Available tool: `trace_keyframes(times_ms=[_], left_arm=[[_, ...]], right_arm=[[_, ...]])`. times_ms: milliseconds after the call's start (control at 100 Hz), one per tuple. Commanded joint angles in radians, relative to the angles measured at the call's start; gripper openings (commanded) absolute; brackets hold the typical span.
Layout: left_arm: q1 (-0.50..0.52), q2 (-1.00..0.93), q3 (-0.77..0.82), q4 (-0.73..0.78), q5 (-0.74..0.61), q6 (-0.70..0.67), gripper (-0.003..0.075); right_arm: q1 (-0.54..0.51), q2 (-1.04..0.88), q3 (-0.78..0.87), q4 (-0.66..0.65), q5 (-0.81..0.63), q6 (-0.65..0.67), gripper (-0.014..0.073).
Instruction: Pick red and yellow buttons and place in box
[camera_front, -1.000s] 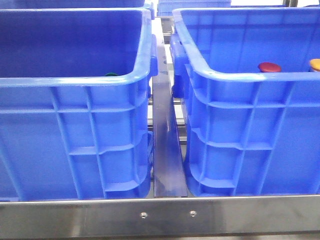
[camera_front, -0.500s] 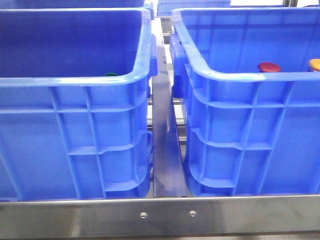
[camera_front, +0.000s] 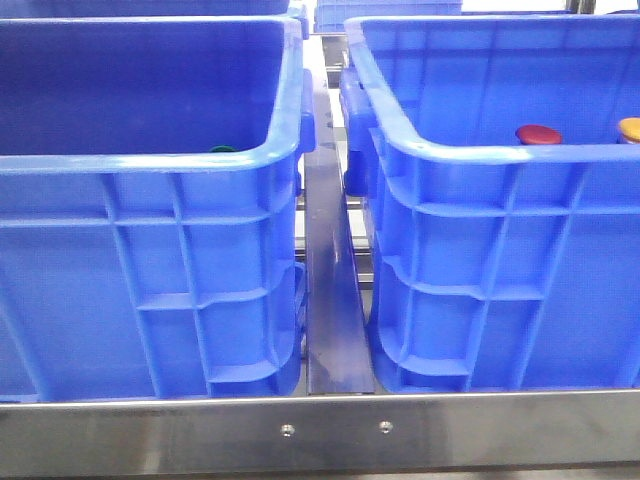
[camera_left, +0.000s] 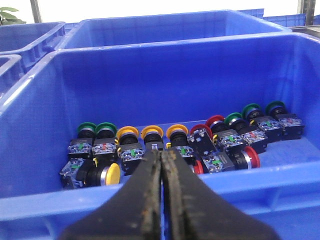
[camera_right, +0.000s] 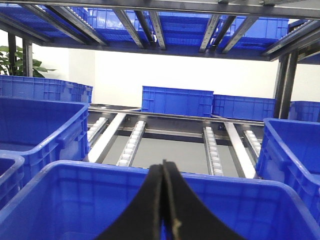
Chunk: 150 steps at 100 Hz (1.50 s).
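Nothing has moved: your left gripper (camera_left: 162, 165) and right gripper (camera_right: 164, 172) hover, fingers pressed together and empty, red and yellow buttons (camera_left: 150, 142) untouched.

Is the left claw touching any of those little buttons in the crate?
Apart. The left wrist view shows the left gripper shut and empty above the crate's near rim; the buttons lie on the floor beyond.

Warehouse/parts-picking stn: big blue ribbed plastic crates (camera_front: 480, 270) on steel flow rack w/ roller tracks (camera_right: 212, 150), more crates on overhead metal shelving (camera_right: 165, 22), one bin holding bulk push-button switches (camera_left: 185, 145).
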Motion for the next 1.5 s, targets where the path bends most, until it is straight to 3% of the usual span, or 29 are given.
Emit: trace_keyframes(times_ms=[0, 220, 1490], left_arm=[[0.003, -0.029, -0.003, -0.009, -0.127, -0.002, -0.002], [0.003, -0.029, 0.043, -0.009, -0.222, -0.002, -0.002], [0.003, -0.029, 0.043, -0.009, -0.197, -0.002, -0.002]], right_arm=[[-0.003, 0.006, -0.027, 0.075, 0.026, 0.001, -0.0068], [-0.003, 0.006, -0.027, 0.075, 0.026, 0.001, -0.0068], [-0.003, 0.006, -0.027, 0.075, 0.003, 0.001, -0.0068]])
